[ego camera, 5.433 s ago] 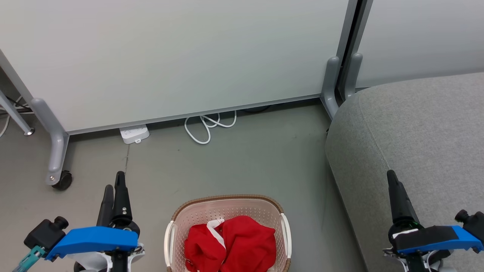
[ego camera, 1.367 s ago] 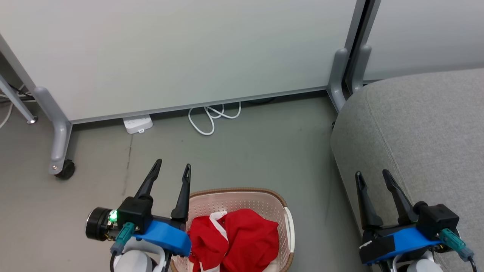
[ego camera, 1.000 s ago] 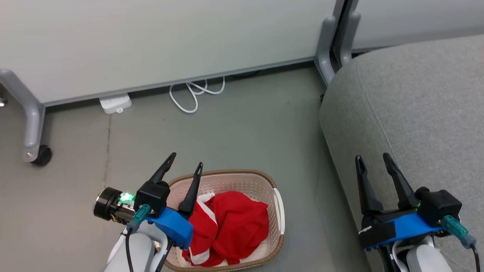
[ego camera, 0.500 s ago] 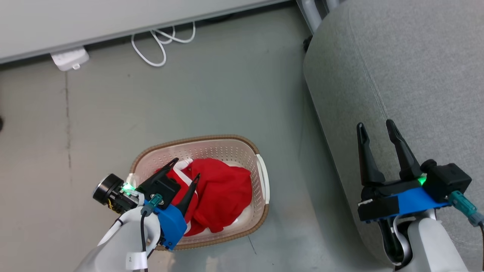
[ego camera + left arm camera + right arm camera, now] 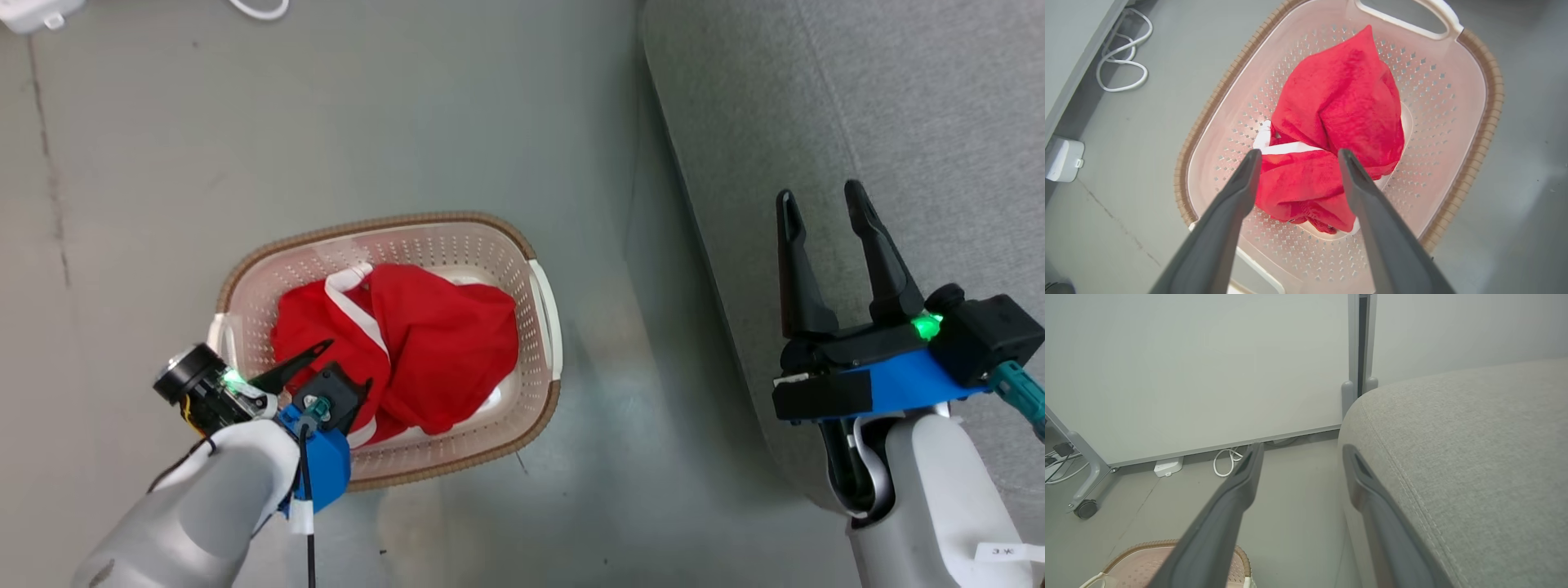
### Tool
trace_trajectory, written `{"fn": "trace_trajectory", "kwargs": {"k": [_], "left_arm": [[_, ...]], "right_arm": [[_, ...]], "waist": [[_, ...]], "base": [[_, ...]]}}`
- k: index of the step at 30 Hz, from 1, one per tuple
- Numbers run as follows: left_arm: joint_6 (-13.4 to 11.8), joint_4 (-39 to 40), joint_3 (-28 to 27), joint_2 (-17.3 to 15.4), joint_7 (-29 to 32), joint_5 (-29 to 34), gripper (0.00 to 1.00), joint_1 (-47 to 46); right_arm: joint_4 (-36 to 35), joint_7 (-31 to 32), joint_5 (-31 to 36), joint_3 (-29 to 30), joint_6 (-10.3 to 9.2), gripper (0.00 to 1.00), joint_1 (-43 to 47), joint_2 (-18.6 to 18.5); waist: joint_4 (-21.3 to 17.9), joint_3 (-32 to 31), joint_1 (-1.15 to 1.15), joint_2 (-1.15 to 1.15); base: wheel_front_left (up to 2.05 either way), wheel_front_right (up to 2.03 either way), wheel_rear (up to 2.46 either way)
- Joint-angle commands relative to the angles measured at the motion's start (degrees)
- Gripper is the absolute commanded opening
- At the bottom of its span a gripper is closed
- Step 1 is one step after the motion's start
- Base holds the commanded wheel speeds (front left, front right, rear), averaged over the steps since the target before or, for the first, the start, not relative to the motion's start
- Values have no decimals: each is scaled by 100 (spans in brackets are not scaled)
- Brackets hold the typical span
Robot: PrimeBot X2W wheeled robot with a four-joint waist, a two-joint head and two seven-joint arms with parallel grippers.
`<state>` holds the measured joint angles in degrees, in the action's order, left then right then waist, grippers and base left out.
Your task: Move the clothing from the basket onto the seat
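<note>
The clothing is a crumpled bright red heap with a white stripe, lying in the cream perforated basket on the floor. My left gripper hangs open over the heap's near-left end. In the left wrist view its two fingertips straddle the clothing above the basket, and I cannot tell whether they touch the fabric. The grey seat fills the right side. My right gripper stands open and empty above the seat's left edge. In the right wrist view, my right gripper points along the seat toward the wall panel.
Grey floor surrounds the basket, with a strip of it between the basket and the seat. A white cable and a power strip lie by the wall panel. Its castor foot stands far left.
The head camera has tilted down, so the whole picture shifted. My left gripper has moved from beside the basket to over the clothing and dropped lower. Both grippers stay open.
</note>
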<state>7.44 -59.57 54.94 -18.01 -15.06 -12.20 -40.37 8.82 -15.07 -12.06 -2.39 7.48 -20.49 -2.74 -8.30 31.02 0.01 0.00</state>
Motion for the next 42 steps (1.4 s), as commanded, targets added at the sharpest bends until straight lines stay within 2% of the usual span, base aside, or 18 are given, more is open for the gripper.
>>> {"fn": "trace_trajectory", "kwargs": {"k": [1,12,18,32,41,42], "left_arm": [[5,-210,204,-35,-9,-34,100,-214],[5,-978,1346,16,240,-81,100,-1018],[5,-1123,1678,24,399,-43,100,-1379],[5,-1278,1848,15,941,192,100,-1816],[5,-1309,1859,67,1086,340,100,-2021],[5,-1313,1859,77,1125,348,37,-2006]], "right_arm": [[-43,-17,54,-34,3,100,-167,-26],[-213,-16,114,-129,3,100,-540,-25],[-330,-17,103,-128,3,100,-706,-26],[-473,-16,-6,-159,3,100,-978,-25],[-564,-10,-76,-104,3,100,-1012,-26],[-564,-10,-87,-102,3,100,-1004,-26]], "waist": [[-26,323,-1,0],[-81,1052,-1,0],[-152,1397,-1,0],[-351,2081,-1,0],[-420,2369,-1,0],[-421,2379,-1,0]], "base": [[0,0,0],[0,0,0],[0,0,0],[0,0,0],[0,0,0],[0,0,0]]}}
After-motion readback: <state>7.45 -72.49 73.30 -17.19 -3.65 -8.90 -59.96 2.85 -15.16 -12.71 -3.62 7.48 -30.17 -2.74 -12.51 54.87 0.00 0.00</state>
